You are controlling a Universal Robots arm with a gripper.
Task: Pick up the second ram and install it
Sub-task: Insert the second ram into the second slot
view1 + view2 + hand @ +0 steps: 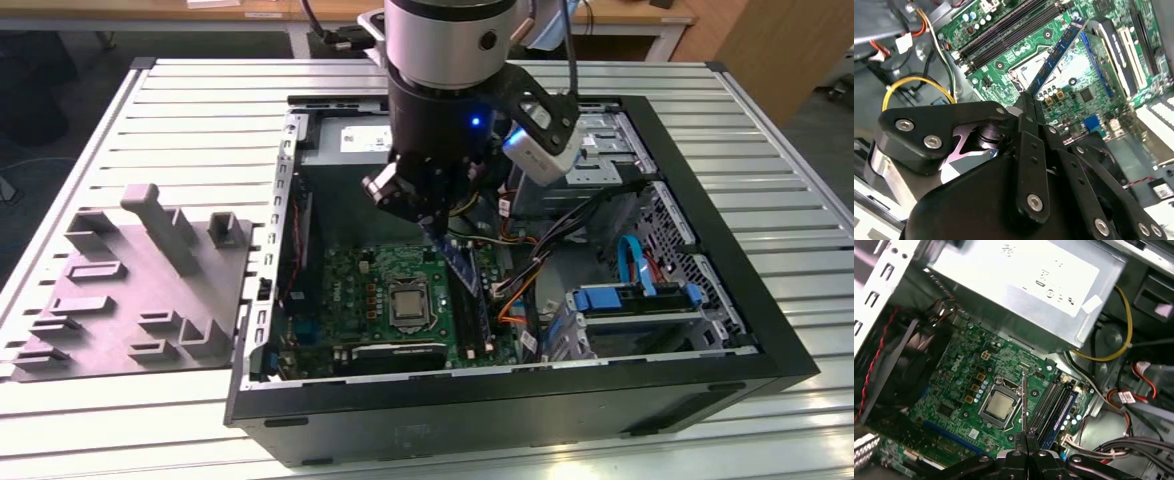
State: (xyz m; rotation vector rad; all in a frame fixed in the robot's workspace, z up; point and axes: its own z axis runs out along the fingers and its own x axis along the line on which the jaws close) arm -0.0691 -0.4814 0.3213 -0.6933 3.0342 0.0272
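Observation:
My gripper (434, 225) is inside the open computer case, shut on the second ram (463, 268). The ram is a bluish strip with dark chips. It slants down from the fingertips toward the green motherboard (350, 290). In the second wrist view the ram (1056, 55) reaches out from the gripper (1026, 102) over the square silver socket (1076, 67). In the first wrist view the ram (1024, 400) is edge-on, rising from the gripper (1026, 439) between the socket (999, 406) and the black slots (1048, 402). A blue strip (1064, 412) lies along the outermost slot.
A silver power supply box (1019, 285) stands at the far end of the case. Bundled cables (534, 265) and a drive cage with blue parts (641, 295) fill the case on the exterior view's right. A grey moulded fixture (134, 285) lies on the slatted table beside the case.

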